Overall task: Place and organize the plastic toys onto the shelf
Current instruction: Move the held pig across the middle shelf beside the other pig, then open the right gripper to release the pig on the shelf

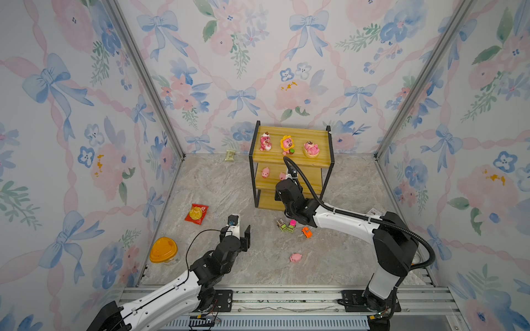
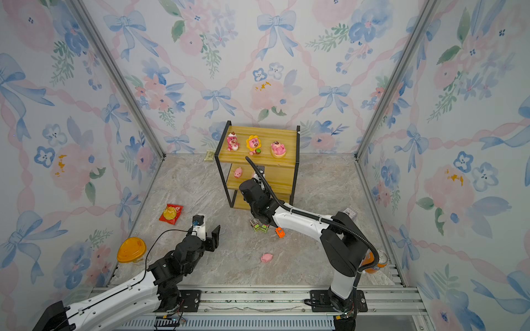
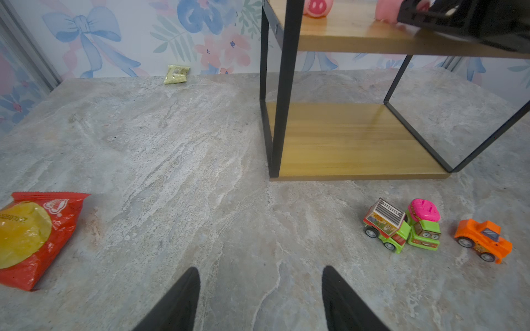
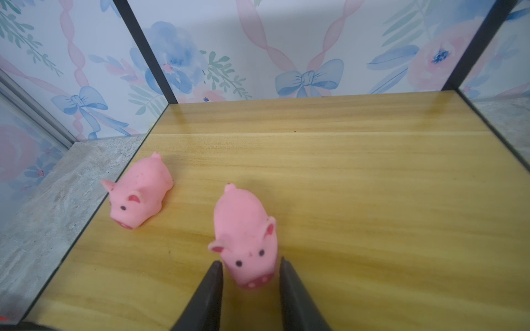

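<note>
Since the small pink pig (image 4: pixel 243 229) looks soft, rubbery and very light, we judge that it squashes under a hard pinch and tips easily, so it is best taken gently across its flanks or snout; it stands on the middle board (image 4: pixel 358 186) of the shelf (image 1: pixel 321 137), just beside a second pig (image 4: pixel 140 195). Our right end effector (image 4: pixel 249 262) is only narrowly open, its fingers (image 4: pixel 209 286) flanking the snout with what looks like a sliver of clearance each side, holding nothing that we can see. Our left end effector (image 3: pixel 259 270) hangs wide open and empty above the bench (image 3: pixel 172 172).
</note>
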You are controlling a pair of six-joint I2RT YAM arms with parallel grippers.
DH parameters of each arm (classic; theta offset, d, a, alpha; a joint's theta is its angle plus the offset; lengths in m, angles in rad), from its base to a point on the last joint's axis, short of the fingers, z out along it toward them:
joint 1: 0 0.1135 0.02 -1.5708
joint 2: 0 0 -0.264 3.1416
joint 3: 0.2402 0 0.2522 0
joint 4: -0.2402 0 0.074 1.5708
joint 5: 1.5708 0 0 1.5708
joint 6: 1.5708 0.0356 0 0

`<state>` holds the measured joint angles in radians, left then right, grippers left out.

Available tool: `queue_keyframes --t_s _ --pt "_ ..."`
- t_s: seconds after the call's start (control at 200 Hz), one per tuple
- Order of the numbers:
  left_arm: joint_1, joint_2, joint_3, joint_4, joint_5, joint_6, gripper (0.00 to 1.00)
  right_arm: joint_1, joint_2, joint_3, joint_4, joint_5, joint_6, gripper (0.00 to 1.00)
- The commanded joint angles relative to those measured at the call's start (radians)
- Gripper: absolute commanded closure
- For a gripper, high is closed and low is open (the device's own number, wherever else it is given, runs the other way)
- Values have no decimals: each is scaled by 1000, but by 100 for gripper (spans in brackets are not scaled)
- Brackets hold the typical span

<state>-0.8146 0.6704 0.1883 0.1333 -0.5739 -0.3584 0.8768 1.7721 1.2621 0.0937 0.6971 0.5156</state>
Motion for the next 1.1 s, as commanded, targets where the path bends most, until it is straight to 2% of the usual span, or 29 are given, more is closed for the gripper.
queue_keyframes --t_s 0.0,0.105,0.405,1.095 --pt "8 -9 25 -3 12 21 32 -9 7 14 1 28 -1 63" --pt "8 -9 28 -6 14 21 32 -9 1 8 1 29 -4 61" --pt "8 -10 34 -14 16 19 32 -4 -25 -13 0 33 -7 45" --pt "8 -14 37 -26 16 12 32 9 -72 -36 -22 31 -49 33"
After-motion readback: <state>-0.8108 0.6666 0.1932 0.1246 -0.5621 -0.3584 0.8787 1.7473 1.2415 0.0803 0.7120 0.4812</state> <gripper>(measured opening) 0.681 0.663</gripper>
